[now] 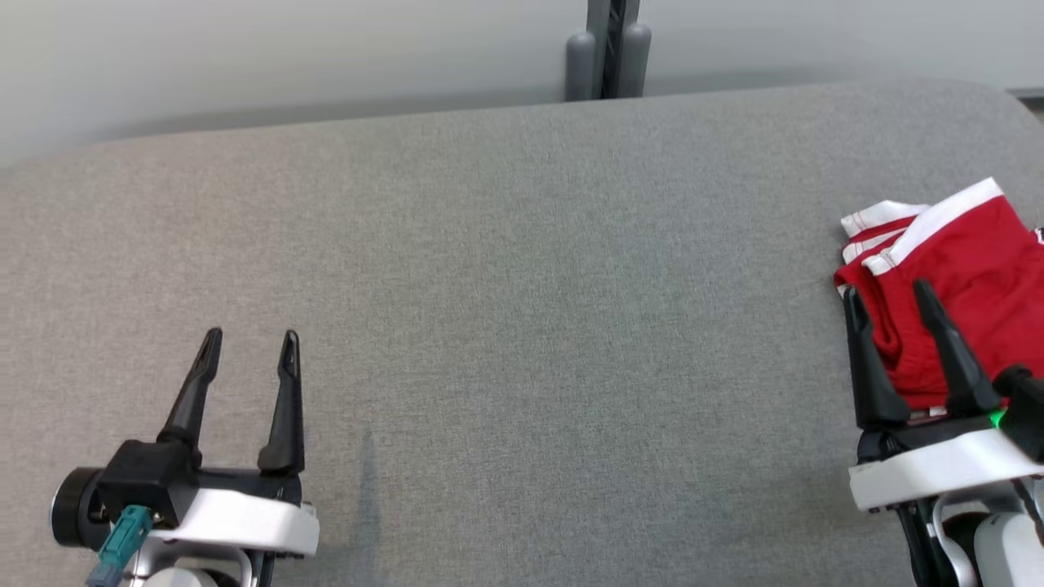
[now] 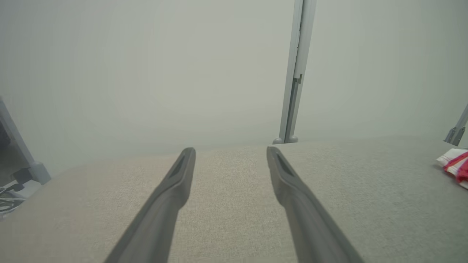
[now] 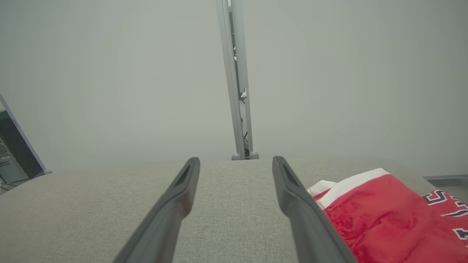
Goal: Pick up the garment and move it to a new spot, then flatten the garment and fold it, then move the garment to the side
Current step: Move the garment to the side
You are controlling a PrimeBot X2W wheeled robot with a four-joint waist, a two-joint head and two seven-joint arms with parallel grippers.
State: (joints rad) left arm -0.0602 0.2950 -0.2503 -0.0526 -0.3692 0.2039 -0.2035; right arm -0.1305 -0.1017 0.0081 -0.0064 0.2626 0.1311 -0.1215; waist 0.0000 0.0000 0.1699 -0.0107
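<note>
A grey cloth-covered table [image 1: 522, 244] spans the head view, with a pale wall [image 1: 245, 57] behind it and a grey post [image 1: 608, 49] standing at its far edge.

The garment [image 1: 971, 261] is red with white bands. It lies bunched on the table's right side, and the head view's right edge cuts it off. The right wrist view shows the garment [image 3: 384, 215] with dark letters outlined in white on its right part. In the left wrist view, 1 corner of it [image 2: 455, 166] shows far to the right.

The left gripper [image 1: 253, 334] hangs at the lower left over bare table, well apart from the garment. Its 2 fingers [image 1: 192, 391] are spread wide with nothing between them. A teal plug [image 1: 122, 534] sits at its base. In its own view the left gripper [image 2: 230, 149] points at the wall left of the post, with only table [image 2: 365, 190] between the fingers.

The right gripper [image 1: 888, 289] is at the lower right, its jaws also spread wide and holding nothing. In the head view its 2 fingers [image 1: 946, 350] overlap the garment's near left part. In its own view the right gripper [image 3: 236, 159] has grey table [image 3: 73, 204] between the fingers, and the garment lies just beside the right-hand finger, which hides its edge. I cannot tell whether that finger touches the cloth. A green light [image 1: 997, 418] glows on this gripper's body.
</note>
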